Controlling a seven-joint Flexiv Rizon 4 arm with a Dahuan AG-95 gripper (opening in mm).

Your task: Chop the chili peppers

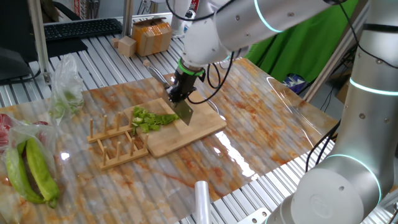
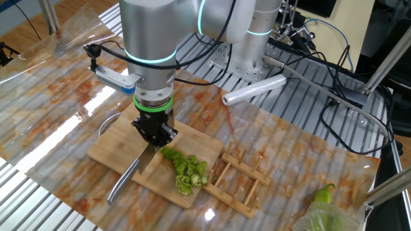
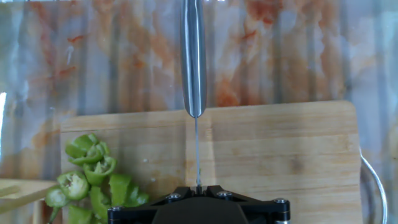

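Chili (image 1: 149,119) slices lay heaped on the board's (image 1: 205,127) end nearest the rack (image 1: 115,144) in one fixed view, while the pincer (image 1: 179,93) stood clamped on a knife (image 1: 184,112), blade edge down beside the heap. From the other fixed view, the pincer (image 2: 154,135) pointed down over the board (image 2: 115,144), the knife's handle (image 2: 124,181) reaching toward the table (image 2: 58,109) edge, chili (image 2: 188,170) just beside it. In the hand view, the blade (image 3: 198,149) ran edge-on across the board (image 3: 280,149), chili (image 3: 90,177) to its left.

One knife (image 1: 184,112), one cutting board (image 1: 199,129), one rack (image 1: 115,144)
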